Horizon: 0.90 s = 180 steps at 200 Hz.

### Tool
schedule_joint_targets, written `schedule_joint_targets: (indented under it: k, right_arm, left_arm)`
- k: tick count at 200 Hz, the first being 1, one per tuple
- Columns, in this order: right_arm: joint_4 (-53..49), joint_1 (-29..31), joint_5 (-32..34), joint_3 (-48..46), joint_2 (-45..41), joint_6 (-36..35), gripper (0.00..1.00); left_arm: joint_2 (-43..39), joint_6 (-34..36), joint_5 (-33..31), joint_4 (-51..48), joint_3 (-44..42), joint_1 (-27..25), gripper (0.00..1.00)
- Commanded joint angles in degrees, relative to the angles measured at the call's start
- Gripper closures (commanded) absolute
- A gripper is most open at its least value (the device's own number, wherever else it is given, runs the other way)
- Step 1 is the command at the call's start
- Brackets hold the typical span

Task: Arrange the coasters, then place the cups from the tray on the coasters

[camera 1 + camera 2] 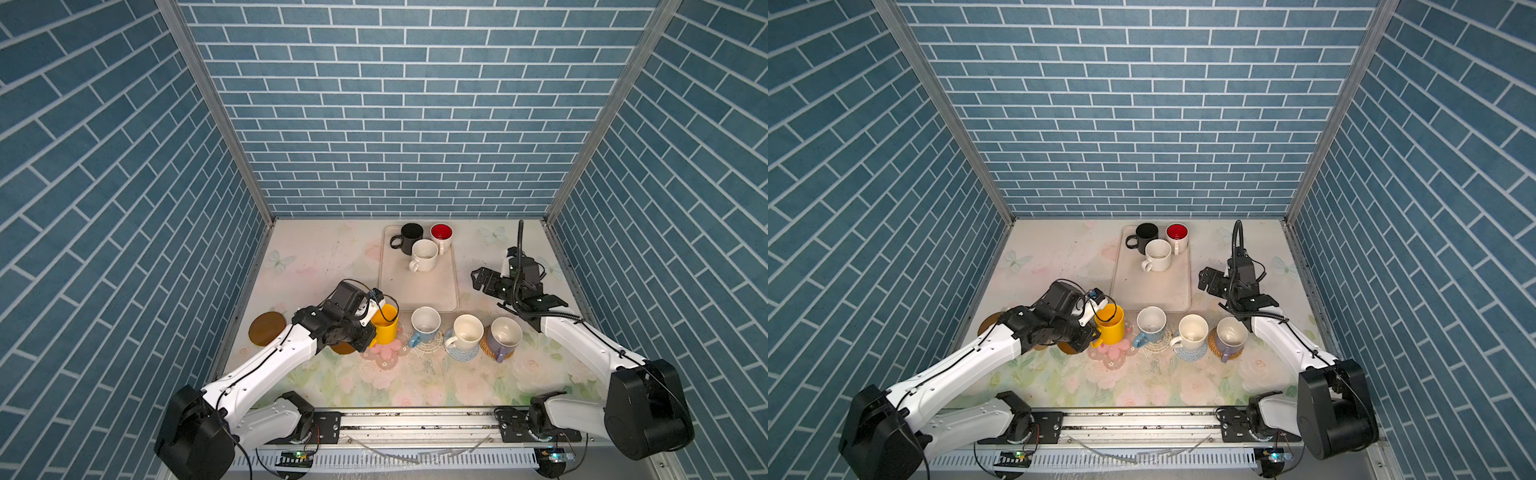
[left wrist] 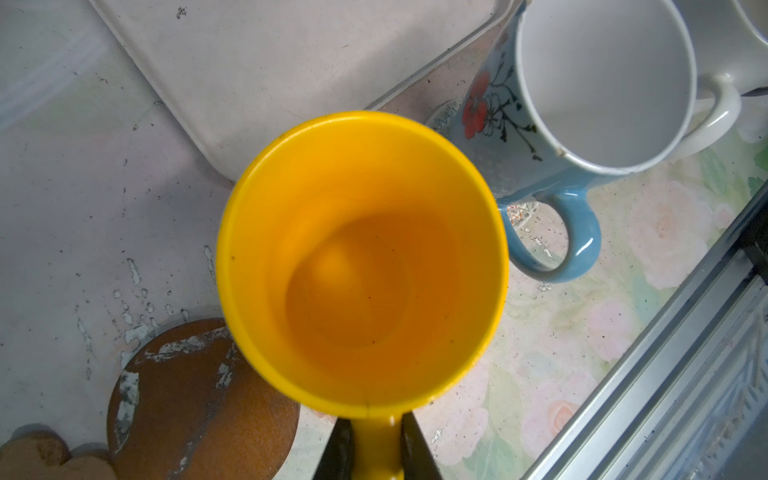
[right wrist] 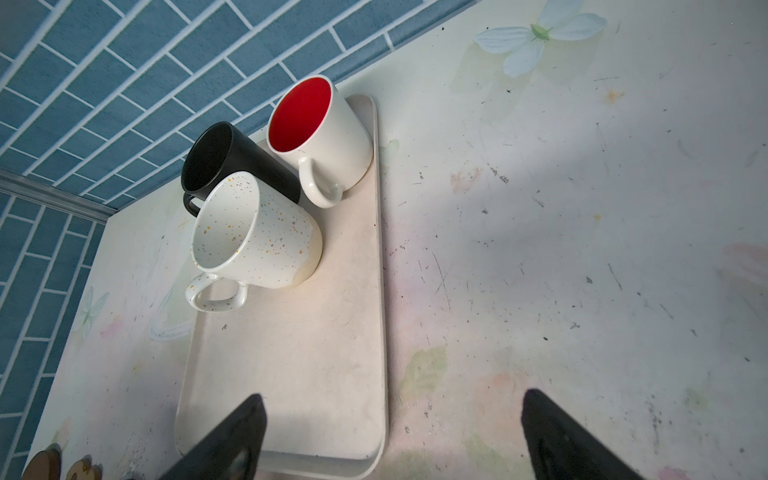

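Yellow mug handle — seemingly between fingers

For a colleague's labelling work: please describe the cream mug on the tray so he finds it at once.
Find the pale beige tray toward the back of the table. Three mugs cluster at its far end; the cream mug stands in front of the others. Unlike the black mug and red-lined mug behind it, it is speckled.

No lettering, brand, number or sign can be read in any view. The light blue ceramic mug bears only a painted red flower on black stems, without words.
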Motion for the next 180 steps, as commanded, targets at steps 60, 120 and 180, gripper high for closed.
schedule_joint_targets:
  k: [60, 120, 180]
  right_arm:
    - [1.63, 0.23, -0.21, -1.22, 0.98, -2.54, 0.04]
    - [1.67, 0.2, -0.21, -1.27, 0.9, -2.65, 0.04]
    - [1.67, 0.17, -0.21, -1.72, 0.46, -2.83, 0.04]
  left_arm:
    - [1.09, -0.03, -1.59, 1.91, -0.38, -2.21, 1.0]
    - [3.03, -0.43, -3.01, 1.85, -0.46, -2.72, 0.9]
    - [3.5, -0.99, -4.8, 1.14, -0.32, -3.84, 0.61]
